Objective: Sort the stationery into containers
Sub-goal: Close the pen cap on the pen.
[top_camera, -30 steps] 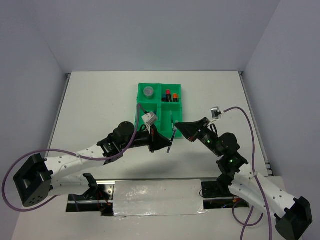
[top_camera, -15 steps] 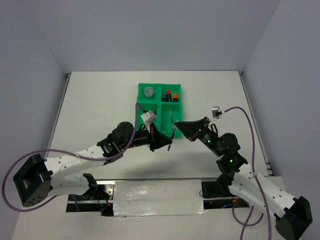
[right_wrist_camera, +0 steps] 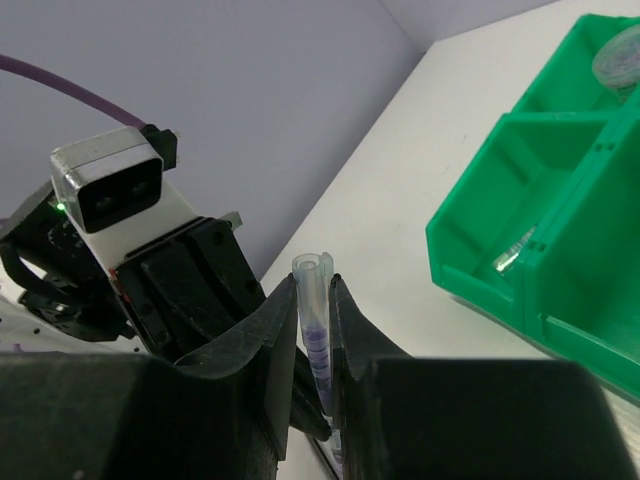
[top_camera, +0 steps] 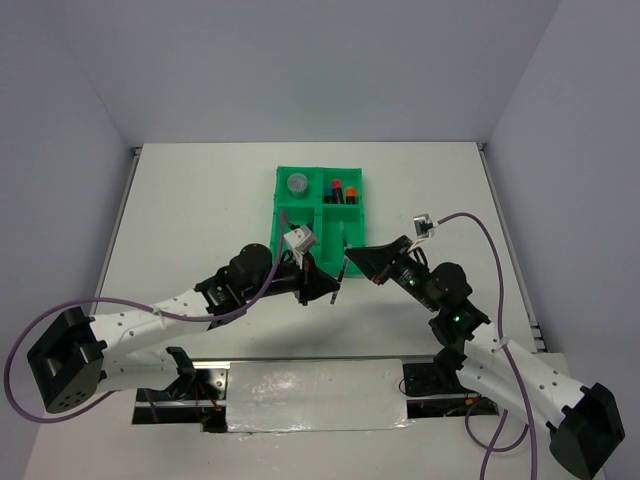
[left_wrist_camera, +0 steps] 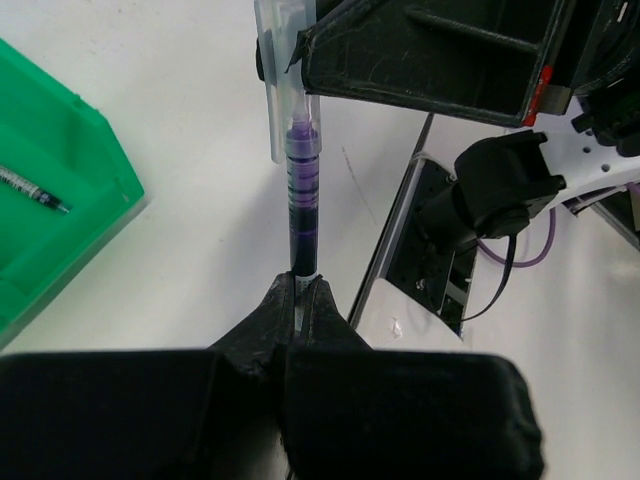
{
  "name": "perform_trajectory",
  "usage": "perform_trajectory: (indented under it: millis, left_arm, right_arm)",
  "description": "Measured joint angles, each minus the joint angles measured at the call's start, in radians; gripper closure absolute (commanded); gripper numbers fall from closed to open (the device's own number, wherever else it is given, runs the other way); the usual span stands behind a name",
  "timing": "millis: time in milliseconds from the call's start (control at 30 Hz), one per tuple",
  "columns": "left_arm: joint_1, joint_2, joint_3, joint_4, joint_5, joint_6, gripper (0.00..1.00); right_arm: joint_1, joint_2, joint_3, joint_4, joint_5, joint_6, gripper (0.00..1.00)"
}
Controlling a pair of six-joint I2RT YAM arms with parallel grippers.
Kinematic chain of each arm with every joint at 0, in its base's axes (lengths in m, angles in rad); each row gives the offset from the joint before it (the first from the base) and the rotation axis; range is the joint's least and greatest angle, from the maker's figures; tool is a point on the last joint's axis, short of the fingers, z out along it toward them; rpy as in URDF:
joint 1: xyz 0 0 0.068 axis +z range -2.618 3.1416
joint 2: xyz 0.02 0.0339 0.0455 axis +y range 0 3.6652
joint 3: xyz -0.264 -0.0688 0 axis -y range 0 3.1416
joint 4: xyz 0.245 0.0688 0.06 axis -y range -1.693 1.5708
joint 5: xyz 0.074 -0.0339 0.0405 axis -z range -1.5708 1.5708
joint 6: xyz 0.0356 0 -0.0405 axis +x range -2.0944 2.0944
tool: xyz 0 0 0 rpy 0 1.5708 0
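While left gripper (left_wrist_camera: 300, 292) pins pen (left_wrist_camera: 302, 205) | right gripper (right_wrist_camera: 314, 300) edged left

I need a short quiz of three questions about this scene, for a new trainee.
1. True or false: the left gripper and the right gripper both grip one pen.
2. Which compartment of the green tray holds the grey disc? A far left; B far right; C near right.
3. Fill in: the red-capped markers lie in the far ___ compartment.
Key: 1 true; 2 A; 3 right.
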Motion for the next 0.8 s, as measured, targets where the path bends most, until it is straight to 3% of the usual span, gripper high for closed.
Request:
perform_trajectory:
  millis: [333,800]
  left_arm:
    - [-0.001,-0.002,0.004,-0.068,-0.032,0.063,1.00]
    - [-0.006,-0.013,0.024,-0.106,-0.060,0.065,1.00]
  right_arm:
    - [-0.002,0.001,0.012,-0.092,0.004,-0.011,1.00]
    - [-0.005,0.018,-0.004,-0.023,-0.011,-0.027,1.00]
